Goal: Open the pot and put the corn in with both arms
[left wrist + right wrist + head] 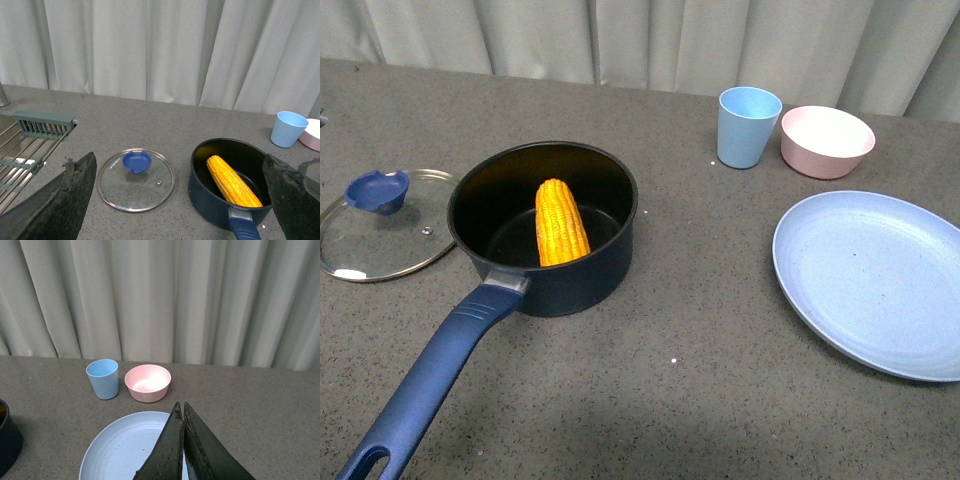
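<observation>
1. A dark navy pot (555,235) stands uncovered on the grey tabletop (700,340), its long blue handle (435,375) running toward the camera and ending in a slotted hole.
2. The corn (561,222) lies inside the pot, one end on the black bottom and the other propped against the inner wall beside the handle.
3. The glass lid (380,225), with its blue knob (377,190), lies flat on the tabletop just to the left of the pot, its rim close to the pot's wall.
4. To the right, well apart from the pot, a light blue cup (748,125) stands upright beside a pink bowl (826,140); a large light blue plate (875,280) sits nearer the camera.
5. Neither arm appears in the front view.
6. In the left wrist view, the left hand (175,210) is spread wide, its two dark fingers (70,195) framing lid and pot from above without touching either; a wire rack (30,145) shows at the view's left edge.
7. In the right wrist view, the right hand (182,412) has its fingers pressed together, holding nothing, above the plate's edge, with cup and bowl beyond and pale curtains (165,295) behind.
</observation>
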`<action>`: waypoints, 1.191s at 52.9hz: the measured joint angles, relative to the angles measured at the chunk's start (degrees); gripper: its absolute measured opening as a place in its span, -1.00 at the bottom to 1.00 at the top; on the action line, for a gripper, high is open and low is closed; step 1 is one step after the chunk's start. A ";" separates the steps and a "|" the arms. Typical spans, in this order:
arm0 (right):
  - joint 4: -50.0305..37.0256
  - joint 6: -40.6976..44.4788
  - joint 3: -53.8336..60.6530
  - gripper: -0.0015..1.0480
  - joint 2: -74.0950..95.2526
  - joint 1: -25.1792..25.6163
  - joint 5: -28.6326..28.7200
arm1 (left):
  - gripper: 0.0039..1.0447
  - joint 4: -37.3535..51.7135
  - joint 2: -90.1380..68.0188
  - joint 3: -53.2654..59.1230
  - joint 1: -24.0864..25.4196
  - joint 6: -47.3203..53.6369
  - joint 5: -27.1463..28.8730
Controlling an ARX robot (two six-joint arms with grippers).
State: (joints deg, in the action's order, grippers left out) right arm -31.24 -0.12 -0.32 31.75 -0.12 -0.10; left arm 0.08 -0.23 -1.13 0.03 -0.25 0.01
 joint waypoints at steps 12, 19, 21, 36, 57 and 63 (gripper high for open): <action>8.66 0.00 0.02 -0.98 -9.16 0.00 0.02 | 0.88 0.00 0.00 0.00 0.00 0.00 0.00; 12.02 0.00 0.02 -0.98 -12.70 0.00 0.02 | 0.88 0.00 0.00 0.00 0.00 0.00 0.02; 12.70 0.00 0.02 -0.98 -13.38 0.00 0.04 | 0.88 0.00 0.00 0.00 0.00 0.00 0.00; 17.53 0.00 0.02 -0.98 -18.25 0.00 0.04 | 0.88 0.00 0.00 0.00 0.00 0.00 0.00; 30.77 0.07 -0.02 -0.98 -29.99 0.00 0.17 | 0.88 0.00 0.02 0.00 0.00 0.00 0.02; 31.08 0.13 -0.02 -0.91 -31.45 0.00 0.17 | 0.88 -0.02 0.04 0.00 0.00 0.00 0.00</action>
State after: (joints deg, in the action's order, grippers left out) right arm -0.16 0.01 -0.34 0.30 -0.12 0.08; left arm 0.05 -0.19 -1.13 0.03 -0.25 0.01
